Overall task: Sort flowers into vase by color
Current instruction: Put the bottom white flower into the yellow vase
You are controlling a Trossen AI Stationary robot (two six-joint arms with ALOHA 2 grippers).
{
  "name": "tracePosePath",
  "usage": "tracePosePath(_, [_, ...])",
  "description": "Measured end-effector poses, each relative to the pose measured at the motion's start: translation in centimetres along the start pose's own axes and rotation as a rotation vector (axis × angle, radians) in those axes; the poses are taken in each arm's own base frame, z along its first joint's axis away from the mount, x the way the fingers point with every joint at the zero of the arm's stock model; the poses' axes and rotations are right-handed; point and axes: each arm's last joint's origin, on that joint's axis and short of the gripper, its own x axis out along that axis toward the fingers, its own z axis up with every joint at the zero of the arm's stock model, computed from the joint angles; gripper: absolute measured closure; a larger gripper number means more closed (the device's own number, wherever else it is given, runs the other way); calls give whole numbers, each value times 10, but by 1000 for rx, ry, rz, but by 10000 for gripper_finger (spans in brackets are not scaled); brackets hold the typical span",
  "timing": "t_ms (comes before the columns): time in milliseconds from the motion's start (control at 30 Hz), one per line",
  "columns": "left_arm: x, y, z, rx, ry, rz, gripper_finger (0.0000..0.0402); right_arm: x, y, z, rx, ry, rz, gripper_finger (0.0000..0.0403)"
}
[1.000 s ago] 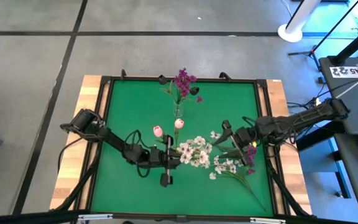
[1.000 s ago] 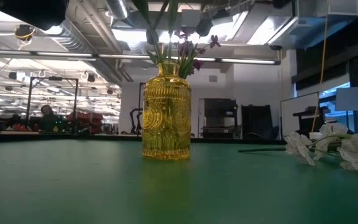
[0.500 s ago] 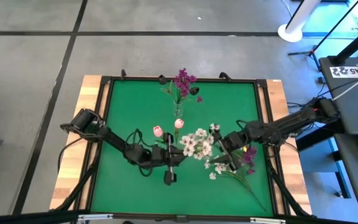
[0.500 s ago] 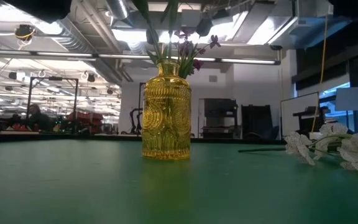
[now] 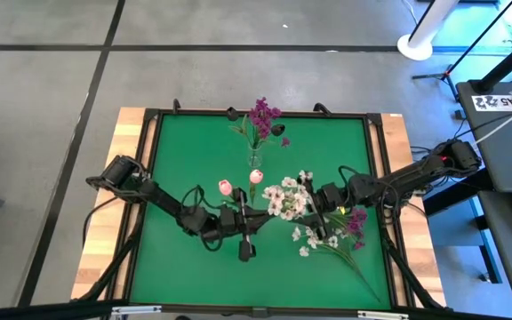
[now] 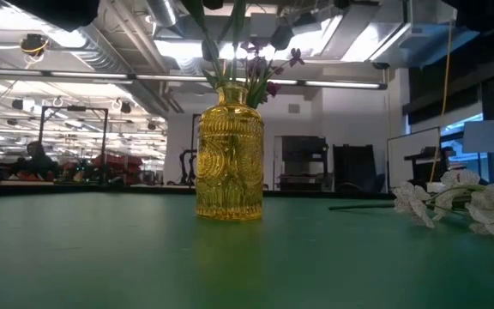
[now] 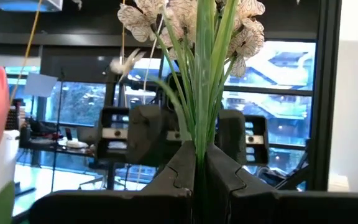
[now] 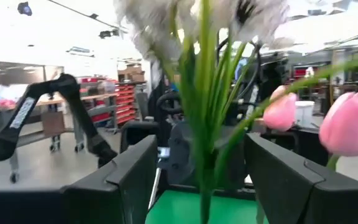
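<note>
vase [image 6: 230, 153] blooms cropped, white spray [image 8: 191, 25] perhaps blurred

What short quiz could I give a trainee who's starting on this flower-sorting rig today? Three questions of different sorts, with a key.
1. True or false: the left gripper is shut on the white flower spray.
2. Which flowers are already in the yellow vase? A) white B) magenta-purple C) pink
3. How do the right gripper's fingers stand around the spray's stems?

Key: 1. True. 2. C. 3. Open, one on each side, not yet closed.
</note>
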Motion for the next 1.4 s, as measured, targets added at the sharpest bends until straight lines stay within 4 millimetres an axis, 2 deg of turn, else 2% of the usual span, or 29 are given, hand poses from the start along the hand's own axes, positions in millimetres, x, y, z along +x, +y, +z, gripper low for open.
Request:
tracePosePath(367, [8,5,0,-87,1,14,395,8,0,10,4,-21,-6,165])
tracePosePath(633, [25,4,-3,-56,91,22,395,10,0,10,7,11,-16,165])
tracePosePath(800, [29,1,-2,-50,113,18,395,10,0,8,7,30,-16,171])
tracePosePath(967, [26,-3,-2,-34,115,21,395,10,0,6,6,52,-18,223])
tracePosePath(1300, [18,-12,0,20,129,76,395,10,-1,5,0,59,-18,375])
tracePosePath(1400, [17,-13,0,21,131,97,395,10,-1,5,-2,60,-18,392])
